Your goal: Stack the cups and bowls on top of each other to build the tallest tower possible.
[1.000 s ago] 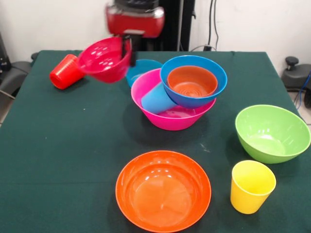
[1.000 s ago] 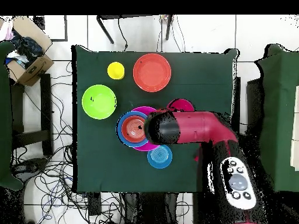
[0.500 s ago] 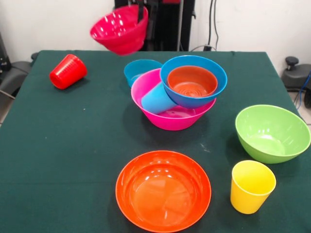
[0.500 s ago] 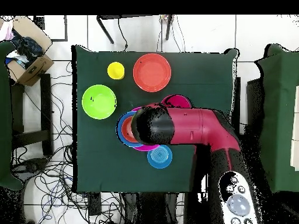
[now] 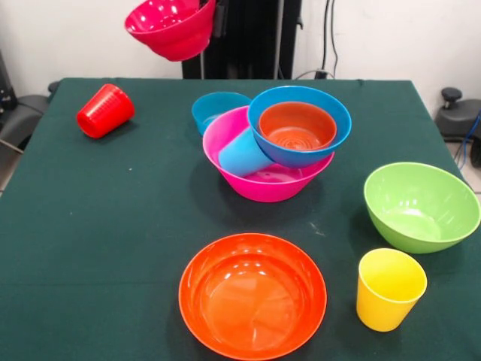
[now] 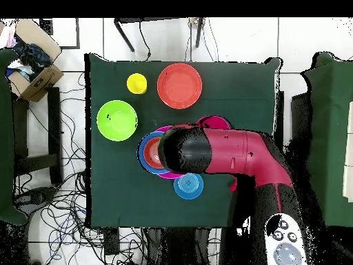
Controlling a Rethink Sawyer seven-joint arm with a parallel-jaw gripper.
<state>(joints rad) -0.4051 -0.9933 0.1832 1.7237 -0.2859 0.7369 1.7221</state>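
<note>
Small red bowl (image 5: pixel 171 28) held aloft upper left, hand (image 5: pixel 213 16) clamped on rim. Carry step; next: centre over tower (image 5: pixel 278 147), lower into orange bowl (image 5: pixel 297 125).

The counter (image 5: pixel 113 226), under a dark green cloth, carries a red cup (image 5: pixel 104 110) on its side, a small blue bowl (image 5: pixel 214 107), a pink bowl (image 5: pixel 267 180), a green bowl (image 5: pixel 421 207), an orange bowl (image 5: pixel 252 295) and an upright yellow cup (image 5: pixel 388 289).
</note>
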